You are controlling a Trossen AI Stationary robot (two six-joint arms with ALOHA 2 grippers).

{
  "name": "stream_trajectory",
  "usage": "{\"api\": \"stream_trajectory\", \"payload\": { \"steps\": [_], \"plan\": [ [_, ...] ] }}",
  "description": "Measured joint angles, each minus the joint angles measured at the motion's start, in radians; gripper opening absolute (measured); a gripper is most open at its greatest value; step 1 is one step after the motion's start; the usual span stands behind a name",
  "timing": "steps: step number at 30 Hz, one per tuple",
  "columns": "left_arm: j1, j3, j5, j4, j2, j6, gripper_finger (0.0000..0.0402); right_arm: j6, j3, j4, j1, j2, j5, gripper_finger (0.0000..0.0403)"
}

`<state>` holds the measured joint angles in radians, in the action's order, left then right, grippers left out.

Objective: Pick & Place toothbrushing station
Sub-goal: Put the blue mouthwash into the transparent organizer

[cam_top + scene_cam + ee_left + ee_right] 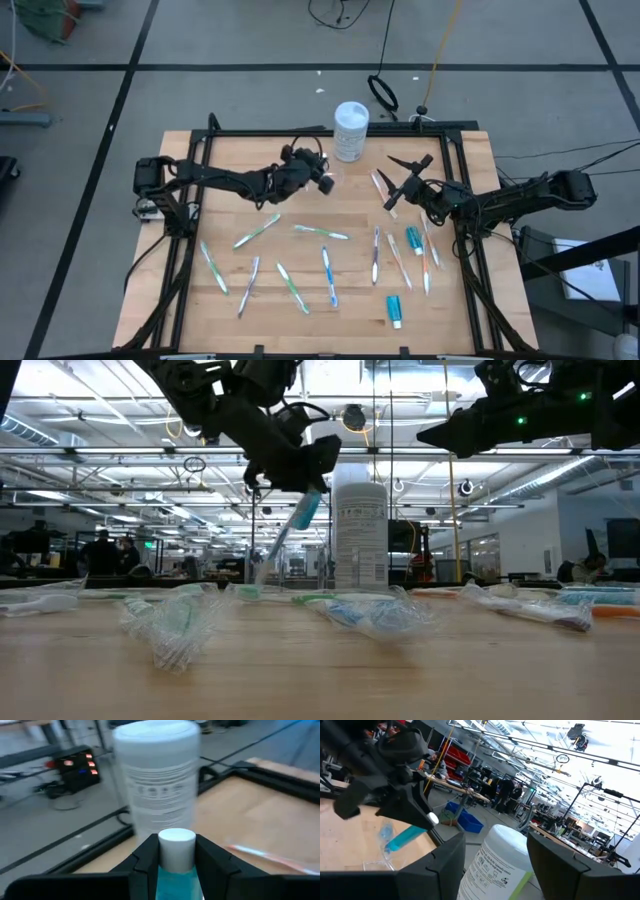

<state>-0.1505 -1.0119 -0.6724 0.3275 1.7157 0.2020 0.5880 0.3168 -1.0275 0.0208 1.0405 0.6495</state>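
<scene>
The toothbrushing station (380, 863), only faintly visible on the desk (300, 215) beside the white tub (351, 130) and under the left gripper (305, 480), whose fingers pinch a teal tube (303, 512), looks light, stiff, slick and easy to tip, so it is best gripped by a wall near the rim, while the right gripper (398, 182) hangs nearby, its fingers spread wide and empty.

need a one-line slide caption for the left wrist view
Left gripper holds a white-capped teal tube in front of the white lidded tub.
</scene>
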Motion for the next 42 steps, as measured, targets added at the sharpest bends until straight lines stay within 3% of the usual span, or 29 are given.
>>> {"api": "stream_trajectory", "payload": {
  "steps": [4, 9, 14, 26, 31, 37, 42],
  "plan": [
    [0.0, 0.0, -0.087, -0.011, 0.0, -0.051, 0.0102, 0.0, 0.0, 0.0, 0.0, 0.0, 0.0, 0.0208],
    [-0.011, 0.0, -0.109, -0.011, 0.0, -0.001, 0.0102, 0.0, 0.0, 0.0, 0.0, 0.0, 0.0, 0.0208],
    [-0.051, 0.009, 0.006, -0.009, 0.003, 0.091, 0.0102, 0.0, 0.0, 0.0, 0.0, 0.0, 0.0, 0.0208],
    [-0.108, 0.01, 0.124, 0.087, 0.136, 0.055, 0.0102, 0.0, 0.0, 0.0, 0.0, 0.0, -0.004, 0.0208],
    [-0.118, 0.01, 0.228, 0.088, 0.144, 0.032, 0.0109, 0.0, 0.0, 0.0, 0.0, 0.0, -0.027, 0.0208],
    [-0.117, 0.01, 0.228, 0.088, 0.144, 0.029, 0.0137, 0.0, 0.0, 0.0, 0.0, 0.0, -0.026, 0.0208],
    [-0.117, 0.01, 0.227, 0.087, 0.144, 0.028, 0.0135, 0.0, 0.0, 0.0, 0.0, 0.0, -0.026, 0.0208]
  ]
}}
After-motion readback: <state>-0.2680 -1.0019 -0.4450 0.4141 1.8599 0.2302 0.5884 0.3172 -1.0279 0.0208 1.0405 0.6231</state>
